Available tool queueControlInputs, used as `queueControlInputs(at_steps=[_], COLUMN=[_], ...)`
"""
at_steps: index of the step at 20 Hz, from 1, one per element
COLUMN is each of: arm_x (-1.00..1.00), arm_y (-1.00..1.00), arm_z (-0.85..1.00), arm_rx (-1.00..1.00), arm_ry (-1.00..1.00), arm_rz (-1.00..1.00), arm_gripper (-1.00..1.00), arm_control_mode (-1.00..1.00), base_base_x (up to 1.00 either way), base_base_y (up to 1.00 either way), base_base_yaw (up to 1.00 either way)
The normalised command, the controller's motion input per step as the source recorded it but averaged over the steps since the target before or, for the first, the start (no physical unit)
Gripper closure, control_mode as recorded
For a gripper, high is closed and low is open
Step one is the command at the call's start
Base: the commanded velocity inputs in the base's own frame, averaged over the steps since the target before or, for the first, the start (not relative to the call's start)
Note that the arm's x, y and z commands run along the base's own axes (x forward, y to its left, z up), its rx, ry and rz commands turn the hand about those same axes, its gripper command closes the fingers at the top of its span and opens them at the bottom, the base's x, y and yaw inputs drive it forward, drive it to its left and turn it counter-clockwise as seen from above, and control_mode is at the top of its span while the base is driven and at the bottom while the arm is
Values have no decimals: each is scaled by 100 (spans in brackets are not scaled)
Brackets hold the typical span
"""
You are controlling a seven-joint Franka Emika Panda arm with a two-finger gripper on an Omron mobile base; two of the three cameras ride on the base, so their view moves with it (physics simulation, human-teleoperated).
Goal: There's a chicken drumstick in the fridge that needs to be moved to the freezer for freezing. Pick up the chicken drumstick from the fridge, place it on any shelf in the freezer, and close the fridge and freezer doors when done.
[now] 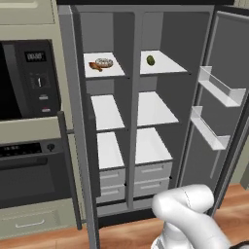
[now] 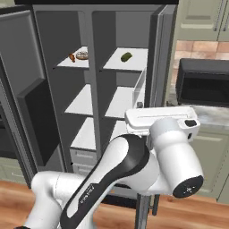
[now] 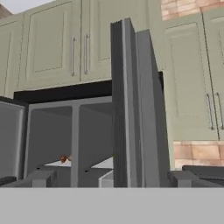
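Standing open ahead of the gripper (image 3: 111,178) is a tall grey side-by-side unit with 2 halves of white shelves. The narrower left half is the freezer (image 1: 97,34). The wider right half is the fridge (image 1: 165,44).

Both doors are swung wide. The freezer door (image 2: 22,89) hangs off to the gripper's left. The fridge door (image 1: 214,121), carrying 2 clear bins (image 1: 221,90), stands close in front of the gripper. In the hand view, its grey edge rises straight up between the 2 fingertips (image 3: 41,177). Pale green cabinets (image 3: 52,48) show beyond the door, above the unit.

The white arm (image 2: 120,165) bends up from the base, with the hand level in front of that door edge. The gripper's jaws are spread wide with nothing between them.

On the freezer's top shelf, ahead of the gripper and to its left, lies a round frosted donut (image 1: 104,62). The drumstick (image 1: 95,66), small and orange-brown, lies just beside the donut, on its left at the shelf's front; whether the 2 touch cannot be told. It is well apart from the gripper.

On the fridge's top shelf, at the same height, sits 1 small dark-green fruit (image 1: 151,60).
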Motion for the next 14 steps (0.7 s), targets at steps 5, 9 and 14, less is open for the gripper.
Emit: queueControlInputs(at_steps=[5,9,14], arm_x=[48,41,14], arm_y=[-41,-50,-43], arm_z=[-36,-43,-42], arm_rx=[0,0,0], arm_ry=[-1,-1,-3], arm_rz=[0,0,0], arm_gripper=[-100,-100,-100], arm_control_mode=[-100,-100,-100], base_base_x=[0,0,0], base_base_y=[0,0,0], base_base_yaw=[0,0,0])
